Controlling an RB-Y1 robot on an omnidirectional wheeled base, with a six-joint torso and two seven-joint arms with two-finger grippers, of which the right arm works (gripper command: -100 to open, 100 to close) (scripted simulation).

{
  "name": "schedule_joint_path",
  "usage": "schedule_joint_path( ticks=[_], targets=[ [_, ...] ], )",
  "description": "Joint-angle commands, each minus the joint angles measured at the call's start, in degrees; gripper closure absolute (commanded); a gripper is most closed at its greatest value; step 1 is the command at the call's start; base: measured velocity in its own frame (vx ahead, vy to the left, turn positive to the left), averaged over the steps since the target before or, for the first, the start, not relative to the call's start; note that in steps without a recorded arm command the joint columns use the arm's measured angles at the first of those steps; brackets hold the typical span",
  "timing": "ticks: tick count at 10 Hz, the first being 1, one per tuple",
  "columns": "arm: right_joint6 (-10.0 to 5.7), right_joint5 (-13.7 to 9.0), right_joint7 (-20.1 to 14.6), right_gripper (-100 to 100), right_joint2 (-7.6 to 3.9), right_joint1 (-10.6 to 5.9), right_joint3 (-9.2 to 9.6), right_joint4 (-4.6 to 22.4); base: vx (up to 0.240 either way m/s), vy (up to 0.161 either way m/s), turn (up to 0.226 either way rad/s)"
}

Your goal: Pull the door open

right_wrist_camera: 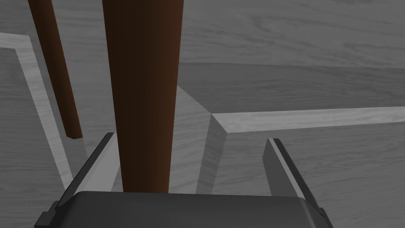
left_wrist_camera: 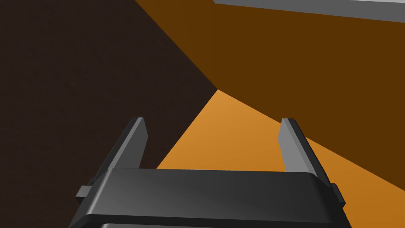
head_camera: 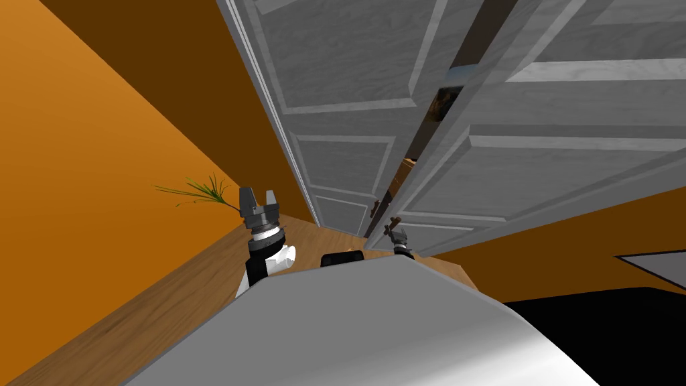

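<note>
Though door (head_camera: 549, 174) stands ajar — handle (right_wrist_camera: 144, 99) ungripped.

brown handle (right_wrist_camera: 144, 95) cut off, door (right_wrist_camera: 296, 59) cropped

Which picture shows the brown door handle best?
Right wrist view: the brown handle stands big and close between the right gripper's open fingers, against the grey door. The head view shows it tiny, by that gripper. The left wrist view looks past the open left gripper, elsewhere.
</note>
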Motion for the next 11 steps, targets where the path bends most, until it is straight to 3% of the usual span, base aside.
schedule_joint_path(
  ticks=[1,11],
  targets=[
    [0.66,-0.84,0.17,100,-1.56,1.90,-1.48,0.13,-0.075,0.019,-0.017],
    [0.66,-0.90,0.11,100,-1.82,2.62,-2.02,0.18,-0.026,0.003,-0.007]
  ],
)
